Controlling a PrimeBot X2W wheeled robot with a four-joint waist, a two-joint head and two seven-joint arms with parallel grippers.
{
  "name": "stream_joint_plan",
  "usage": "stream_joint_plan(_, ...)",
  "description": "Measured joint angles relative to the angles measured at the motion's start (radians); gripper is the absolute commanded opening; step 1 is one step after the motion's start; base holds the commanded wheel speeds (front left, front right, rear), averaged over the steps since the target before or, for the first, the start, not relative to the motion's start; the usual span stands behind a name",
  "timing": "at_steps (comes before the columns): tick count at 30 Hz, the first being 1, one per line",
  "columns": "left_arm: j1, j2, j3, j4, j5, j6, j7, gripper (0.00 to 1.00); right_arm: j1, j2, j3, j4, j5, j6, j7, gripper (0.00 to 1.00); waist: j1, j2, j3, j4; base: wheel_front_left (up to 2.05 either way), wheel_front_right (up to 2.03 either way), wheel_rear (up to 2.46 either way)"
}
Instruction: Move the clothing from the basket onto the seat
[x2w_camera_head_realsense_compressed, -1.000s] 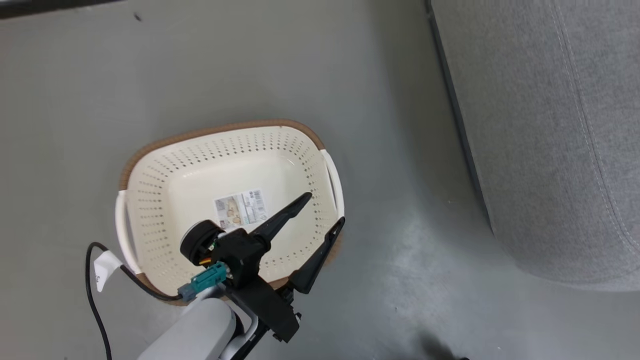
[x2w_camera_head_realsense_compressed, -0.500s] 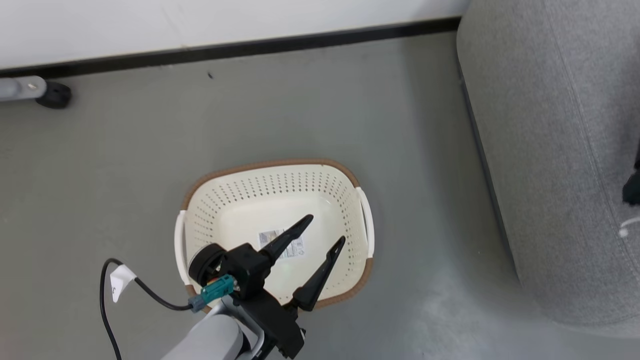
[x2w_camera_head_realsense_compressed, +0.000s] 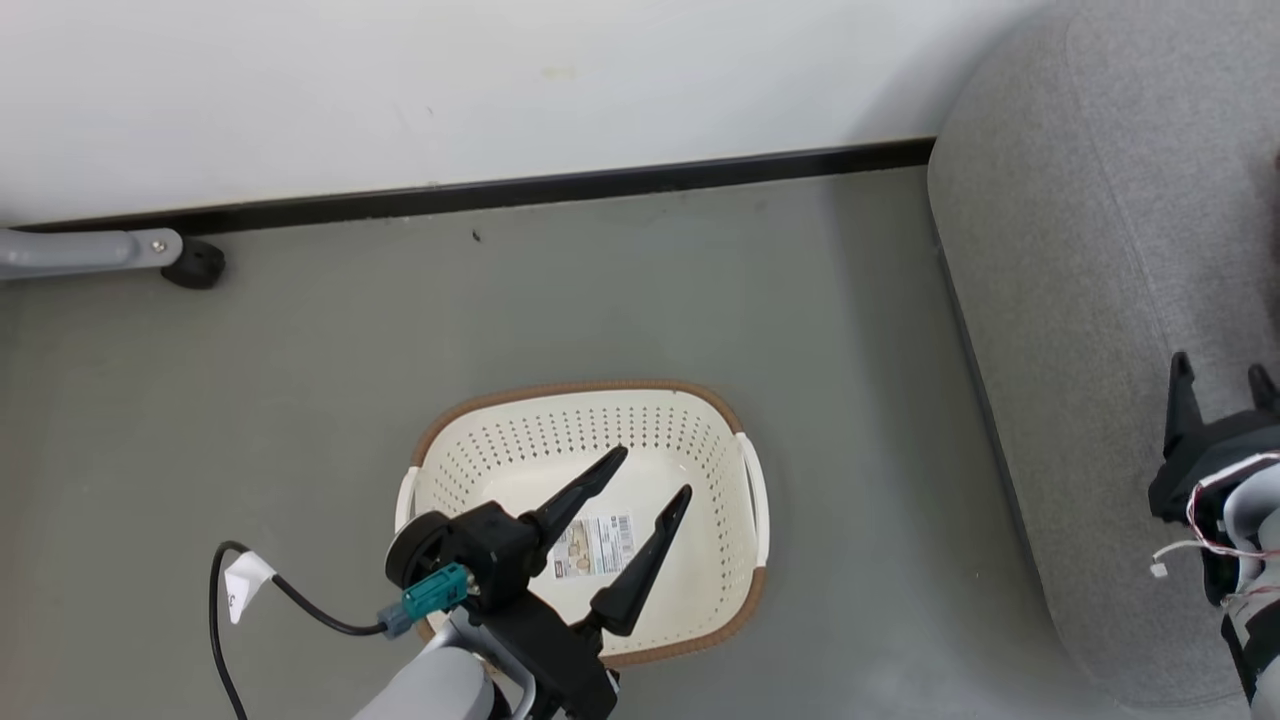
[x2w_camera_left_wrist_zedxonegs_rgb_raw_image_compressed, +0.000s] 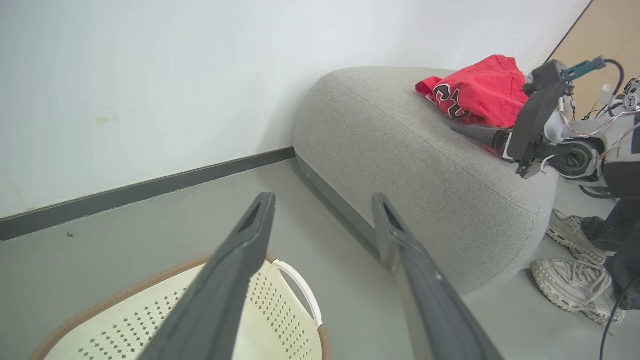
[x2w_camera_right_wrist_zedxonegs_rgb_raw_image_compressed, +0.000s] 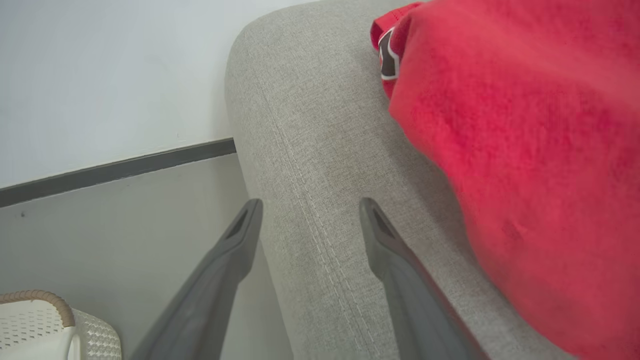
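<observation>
1. Camera tilted up; cream perforated plastic basket (x2w_camera_head_realsense_compressed: 560, 430) stays empty under spread left gripper (x2w_camera_head_realsense_compressed: 652, 471);
2. Red jersey clothing (x2w_camera_left_wrist_zedxonegs_rgb_raw_image_compressed: 480, 92) lies on grey fabric seat (x2w_camera_left_wrist_zedxonegs_rgb_raw_image_compressed: 400, 150) beside spread right gripper (x2w_camera_head_realsense_compressed: 1217, 364); task not yet done.

Wide bare floor (x2w_camera_head_realsense_compressed: 850, 450) between basket (x2w_camera_head_realsense_compressed: 585, 386) and seat (x2w_camera_head_realsense_compressed: 1080, 350), free for passage. Basket's top unobstructed save for the left gripper (x2w_camera_head_realsense_compressed: 652, 473), fingers spread above it. Bare grey cushion toward the wall (x2w_camera_head_realsense_compressed: 500, 90); red clothing (x2w_camera_left_wrist_zedxonegs_rgb_raw_image_compressed: 480, 95) heaped farther along, right gripper (x2w_camera_head_realsense_compressed: 1218, 364) spread wide just beside it. A person's shoes (x2w_camera_left_wrist_zedxonegs_rgb_raw_image_compressed: 575, 285) close against the seat's far end. By the wall, a wheeled leg (x2w_camera_head_realsense_compressed: 190, 262), well left of the basket; cable (x2w_camera_head_realsense_compressed: 300, 605) looping out beside the left forearm (x2w_camera_head_realsense_compressed: 430, 692).
</observation>
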Motion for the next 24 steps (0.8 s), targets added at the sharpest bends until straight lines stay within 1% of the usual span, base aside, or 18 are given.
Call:
stream_joint_plan(7,0.015,-0.032,0.03,0.027,-0.007,0.0,0.0,1.0,0.031,0.035,-0.016,0.021,0.041,0.049,0.019,1.0,0.0001,0.0,-0.052,0.011,0.0,0.0,0.0)
stream_joint_plan(13,0.052,-0.043,0.07,0.062,-0.01,0.0,0.0,1.0,0.052,0.074,-0.012,0.012,0.069,0.076,0.018,1.0,0.0001,0.0,-0.099,0.031,0.0,0.0,0.0)
stream_joint_plan(20,0.086,-0.041,0.145,0.102,-0.022,0.035,0.0,1.0,0.085,0.123,0.016,-0.02,0.078,0.094,0.008,1.0,0.0001,0.0,-0.151,0.065,0.0,0.0,0.0)
stream_joint_plan(24,0.107,-0.037,0.198,0.118,-0.031,0.054,0.0,1.0,0.108,0.153,0.037,-0.039,0.084,0.095,0.005,1.0,0.0001,0.0,-0.179,0.085,0.0,0.0,0.0)
